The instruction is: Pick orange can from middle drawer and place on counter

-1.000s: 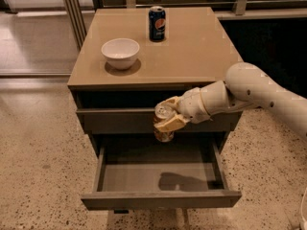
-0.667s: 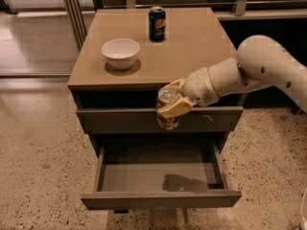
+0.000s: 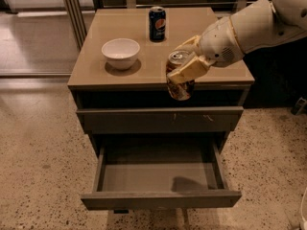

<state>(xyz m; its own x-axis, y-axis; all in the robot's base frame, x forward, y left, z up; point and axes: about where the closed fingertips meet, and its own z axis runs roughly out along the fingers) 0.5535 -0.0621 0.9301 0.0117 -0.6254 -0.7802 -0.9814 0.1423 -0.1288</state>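
Note:
My gripper (image 3: pixel 184 68) is shut on the orange can (image 3: pixel 179 86), which shows a silver top and an orange-brown body. It holds the can in the air at the front edge of the counter (image 3: pixel 211 37), right of centre, tilted slightly. The arm reaches in from the upper right. The middle drawer (image 3: pixel 160 176) is pulled open below and its inside is empty.
A white bowl (image 3: pixel 120 52) sits on the left part of the counter. A dark blue Pepsi can (image 3: pixel 157 23) stands at the back middle. A shut drawer front with pale scratch marks (image 3: pixel 158 120) is above the open drawer. Speckled floor surrounds the cabinet.
The gripper has lifted the orange can from in front of the upper drawer front to above the height of the counter's front edge.

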